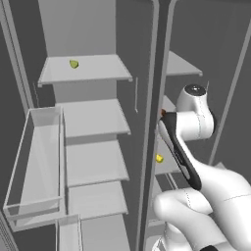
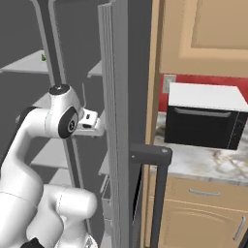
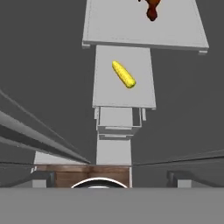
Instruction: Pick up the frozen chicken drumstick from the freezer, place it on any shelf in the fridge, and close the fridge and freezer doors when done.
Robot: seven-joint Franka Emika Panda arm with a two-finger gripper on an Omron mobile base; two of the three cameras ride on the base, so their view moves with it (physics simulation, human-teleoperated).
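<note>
Looking down in the hand view, the reddish-brown chicken drumstick (image 3: 152, 11) lies on a short freezer shelf (image 3: 131, 30), cut off by the top edge. My gripper (image 3: 111, 177) is open, its fingertips (image 3: 43, 177) far apart with nothing between them, well back from the drumstick. In the left base view the arm reaches into the narrow freezer (image 1: 182, 64), and a red speck of drumstick (image 1: 163, 112) peeks past the wrist. The wide fridge (image 1: 93, 117) stands open, with broad pale shelves (image 1: 94, 162). From the right base, the hand (image 2: 89, 121) goes behind the open freezer door (image 2: 116, 121).
A yellow lump (image 3: 124, 74) lies on the freezer shelf below the drumstick, also the yellow lump (image 1: 159, 158). A small green fruit (image 1: 73, 63) sits on the top fridge shelf. A clear bin (image 1: 39, 162) hangs on the open fridge door. A microwave (image 2: 203, 121) stands on the counter to the right.
</note>
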